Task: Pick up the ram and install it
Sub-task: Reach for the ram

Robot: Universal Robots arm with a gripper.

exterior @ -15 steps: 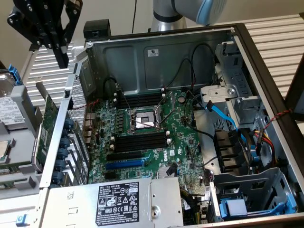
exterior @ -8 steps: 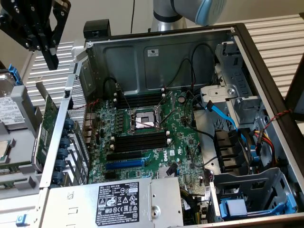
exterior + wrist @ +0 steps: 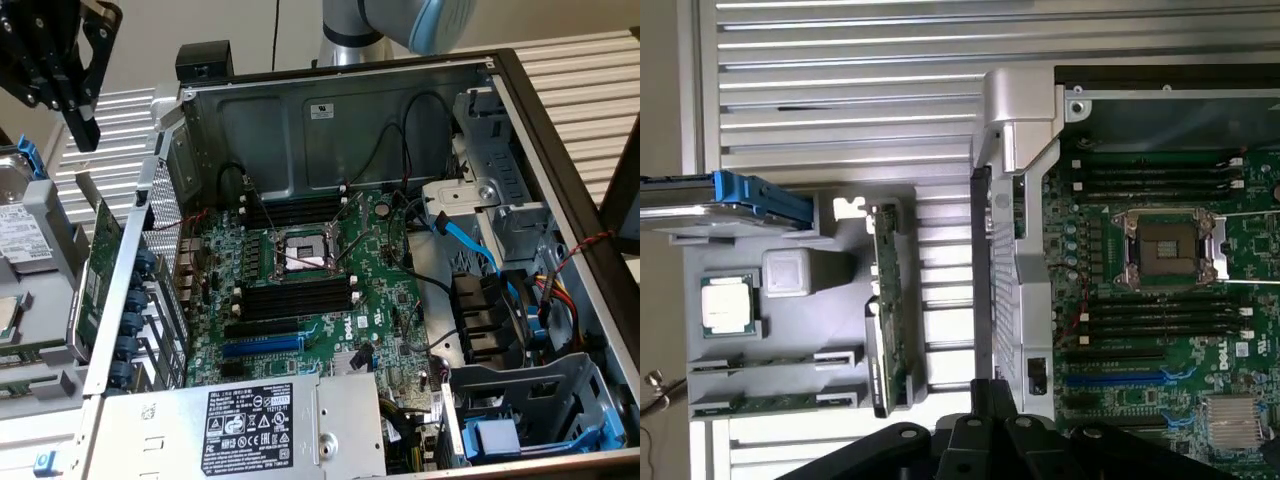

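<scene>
- Ram point(image 3: 28, 352), seemingly the thin green stick, stands edgewise in the grey tray point(image 3: 830, 310).
- From the gripper point(image 3: 70, 70) it lies toward 6 o'clock in the exterior view, long axis 3–9.
- Width of the gripper: cannot tell.

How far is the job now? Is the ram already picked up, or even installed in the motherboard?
Done: nothing yet. The black memory slots on the motherboard look empty.
In hand: the gripper hangs outside the case, above the parts tray. The ram lies in its holder on that tray, apart from the gripper.
Left: both the pick-up and the installing.
</scene>
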